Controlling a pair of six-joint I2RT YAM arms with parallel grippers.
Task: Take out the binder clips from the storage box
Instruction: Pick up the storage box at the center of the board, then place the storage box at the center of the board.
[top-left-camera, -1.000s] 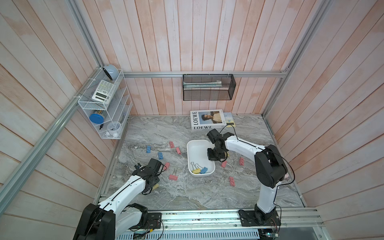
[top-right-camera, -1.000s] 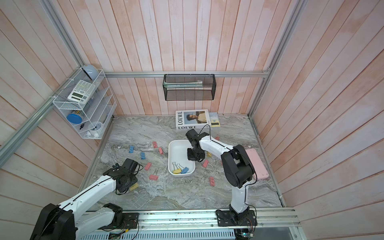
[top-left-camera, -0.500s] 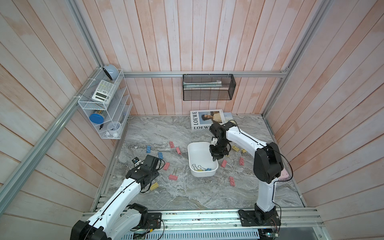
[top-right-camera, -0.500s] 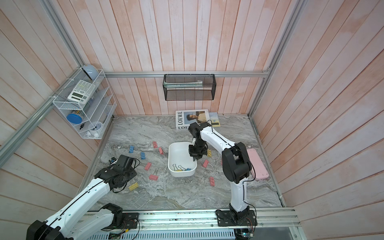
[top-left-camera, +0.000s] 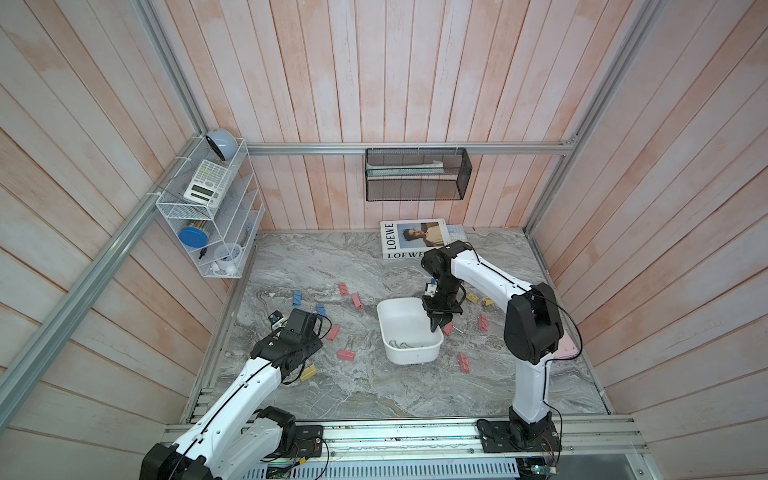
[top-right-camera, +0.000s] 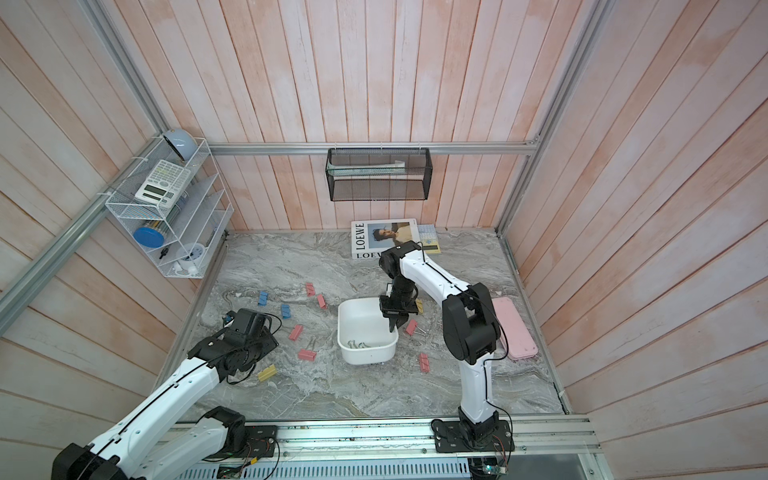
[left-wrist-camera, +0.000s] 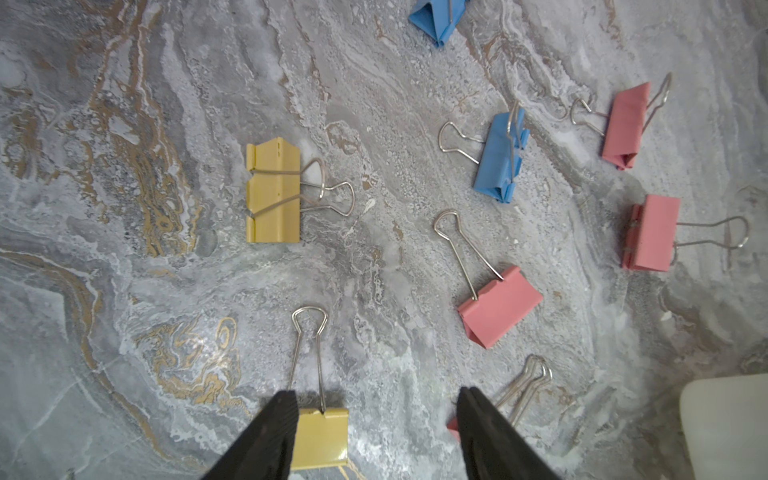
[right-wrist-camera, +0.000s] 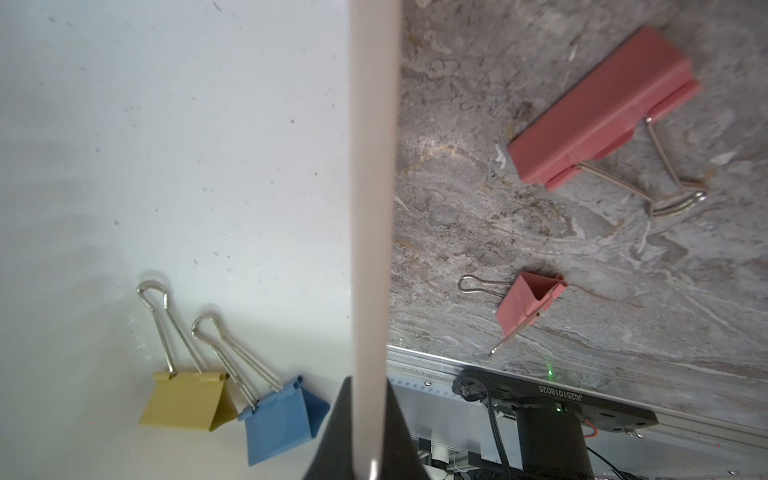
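My right gripper (top-left-camera: 436, 328) is shut on the right wall of the white storage box (top-left-camera: 401, 324), which hangs tipped above the marble. In the right wrist view that wall (right-wrist-camera: 374, 208) runs between the fingers. A yellow binder clip (right-wrist-camera: 185, 401) and a blue one (right-wrist-camera: 278, 415) lie against the box's front end. My left gripper (left-wrist-camera: 376, 399) hovers open over the table left of the box, holding nothing. A yellow clip (left-wrist-camera: 320, 436) lies on the marble beside one finger. Pink (top-left-camera: 345, 354), blue (top-left-camera: 296, 297) and yellow (top-left-camera: 308, 372) clips are scattered around the box.
A pink case (top-right-camera: 513, 328) lies flat at the right edge. A LOEWE book (top-left-camera: 411, 239) sits at the back wall under a black mesh basket (top-left-camera: 417, 174). A white wire rack (top-left-camera: 212, 216) hangs on the left wall. More pink clips (top-left-camera: 464, 361) lie right of the box.
The right gripper has raised and tipped the box, which has shifted toward the front rail, and its clips are still at the front end. The left jaws have widened.
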